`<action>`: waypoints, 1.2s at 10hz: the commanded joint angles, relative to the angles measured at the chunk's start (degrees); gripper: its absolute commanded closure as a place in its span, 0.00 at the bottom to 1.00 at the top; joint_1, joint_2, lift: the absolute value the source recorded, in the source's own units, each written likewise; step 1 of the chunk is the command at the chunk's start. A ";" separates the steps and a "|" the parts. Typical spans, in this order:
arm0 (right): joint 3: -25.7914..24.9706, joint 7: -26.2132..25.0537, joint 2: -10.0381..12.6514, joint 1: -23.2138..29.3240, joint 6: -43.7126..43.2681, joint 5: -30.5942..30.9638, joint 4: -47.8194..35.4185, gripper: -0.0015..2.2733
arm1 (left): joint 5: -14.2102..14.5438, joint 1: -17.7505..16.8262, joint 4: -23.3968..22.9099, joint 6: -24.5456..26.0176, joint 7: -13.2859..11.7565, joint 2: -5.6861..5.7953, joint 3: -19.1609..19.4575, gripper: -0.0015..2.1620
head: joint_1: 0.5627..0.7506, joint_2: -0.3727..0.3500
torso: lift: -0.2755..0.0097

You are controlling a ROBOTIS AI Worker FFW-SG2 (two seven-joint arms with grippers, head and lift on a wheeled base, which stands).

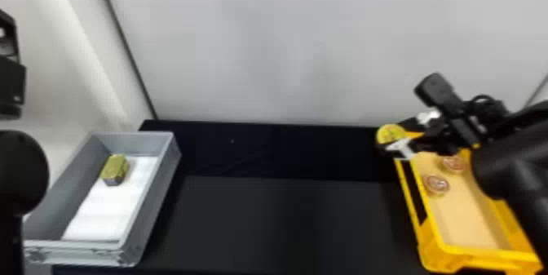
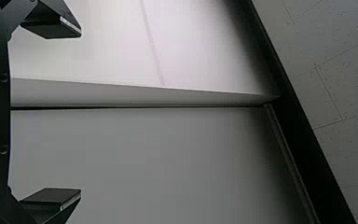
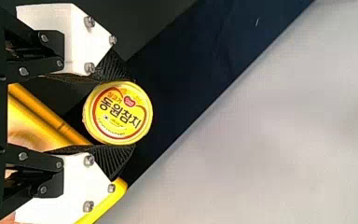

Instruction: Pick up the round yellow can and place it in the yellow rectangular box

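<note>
Hanging at the left edge, the left gripper (image 1: 10, 80) has its 2 fingers wide apart and empty. 2 round cans (image 1: 436, 185) lie inside the yellow rectangular box (image 1: 433, 233); the grey box (image 1: 153, 209) holds a gold-green block (image 1: 116, 167). Farther, near the yellow rectangular box's far-left corner, the right gripper (image 1: 390, 142), part-open, grips the round yellow can (image 1: 389, 131).

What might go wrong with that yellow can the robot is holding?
The right gripper has the round yellow can by the yellow box's far left corner, so letting go there might drop it on the rim or the dark table. The fingers press only on the can's round side, so it could twist or slip. Inside the box, it might knock the two round items.
</note>
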 commanded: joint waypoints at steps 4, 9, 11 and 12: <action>-11.61 0.90 -2.75 3.22 2.20 6.60 -1.71 0.29 | -0.16 -0.14 -0.69 0.85 -0.21 0.29 0.33 0.04 | 0.70 0.59 | 0.96; -21.54 1.17 -3.80 6.74 3.25 10.38 2.15 0.29 | -0.16 -0.14 -0.78 0.77 -0.30 0.38 0.51 0.04 | 0.70 0.59 | 0.96; -23.12 0.38 -2.31 7.53 2.99 10.91 6.02 0.29 | -0.25 0.03 -0.69 0.50 -0.30 0.29 0.59 0.04 | 0.70 0.59 | 0.96; -23.65 0.02 -0.90 7.53 2.46 10.73 8.39 0.29 | -0.25 0.03 -0.60 0.41 -0.38 0.29 0.59 0.04 | 0.70 0.59 | 0.96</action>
